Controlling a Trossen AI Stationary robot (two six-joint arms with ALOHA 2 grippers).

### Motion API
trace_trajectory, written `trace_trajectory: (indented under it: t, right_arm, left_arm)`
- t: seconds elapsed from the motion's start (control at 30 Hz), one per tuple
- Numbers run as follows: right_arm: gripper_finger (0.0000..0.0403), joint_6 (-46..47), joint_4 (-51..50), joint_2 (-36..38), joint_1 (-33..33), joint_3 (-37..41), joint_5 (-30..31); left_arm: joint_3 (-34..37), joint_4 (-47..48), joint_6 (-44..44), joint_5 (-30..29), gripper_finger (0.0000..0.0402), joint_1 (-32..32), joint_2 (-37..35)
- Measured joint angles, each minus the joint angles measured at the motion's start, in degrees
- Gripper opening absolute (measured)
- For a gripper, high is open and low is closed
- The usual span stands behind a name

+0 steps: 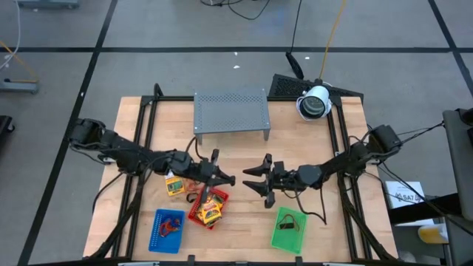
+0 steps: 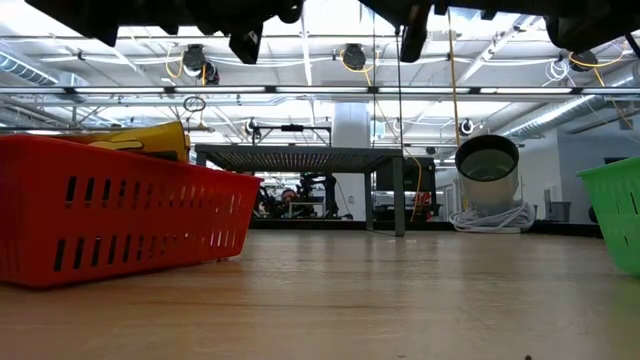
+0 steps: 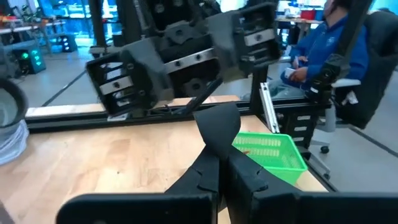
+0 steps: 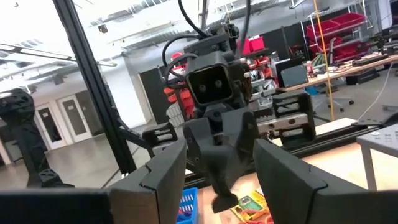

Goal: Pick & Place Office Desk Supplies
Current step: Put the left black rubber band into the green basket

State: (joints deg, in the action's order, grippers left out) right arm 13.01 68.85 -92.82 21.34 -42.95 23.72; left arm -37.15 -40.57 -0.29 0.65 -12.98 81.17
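Observation:
A yellow packet (image 1: 175,185) lies flat on the wooden table beside the red tray (image 1: 198,214). That tray holds more yellow packets (image 1: 211,210), and one (image 2: 150,140) sticks up above its wall. Red rubber bands (image 1: 173,224) lie in the blue tray (image 1: 159,238). A dark clip (image 1: 290,225) sits in the green tray (image 1: 282,238). My left gripper (image 1: 230,179) hovers shut over the far edge of the red tray, with a dark object between its fingers (image 3: 217,134). My right gripper (image 1: 253,181) faces it from the right, tip to tip. It is open and empty (image 4: 217,180).
A grey perforated rack (image 1: 230,114) stands at the table's far middle, and a white cylindrical object (image 1: 314,103) at the far right. Black frame rails (image 1: 144,133) run along both table sides. A person in blue sits beyond the table (image 3: 329,43). Bare wood lies between the red and green trays.

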Motion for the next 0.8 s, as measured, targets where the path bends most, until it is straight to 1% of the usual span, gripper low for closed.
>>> trace_trajectory:
  t: [0.13, 0.23, 0.37, 0.5, 0.63, 0.8]
  right_arm:
    - [0.0181, -2.60, -0.14, -1.42, -0.02, -1.46, 0.02]
    - [0.0181, -4.88, -0.06, -2.48, -0.02, -2.77, -0.02]
    - [0.0181, -6.67, -0.26, -3.66, -0.21, -3.58, 0.03]
    - [0.0181, -6.68, -0.61, -3.68, -0.73, -3.62, 0.07]
    - [0.0181, -6.84, -1.01, -3.66, -1.11, -3.62, 0.05]
    - [0.0180, -6.77, -0.98, -3.66, -1.49, -3.62, 0.03]
  left_arm:
    - [-0.04, -0.27, -3.60, 2.11, 0.0004, 1.13, 0.31]
    - [-0.04, -0.28, -5.40, 3.27, 0.0008, 1.43, 0.39]
    - [-0.04, -0.29, -5.36, 3.96, 0.0004, 1.31, 0.37]
    - [-0.04, -0.49, -5.42, 5.29, 0.0010, 1.24, 0.37]
    - [-0.04, -0.56, -5.44, 6.37, 0.0004, 1.25, 0.37]
    - [-0.04, -1.83, -5.44, 6.42, 0.0012, 1.25, 0.35]
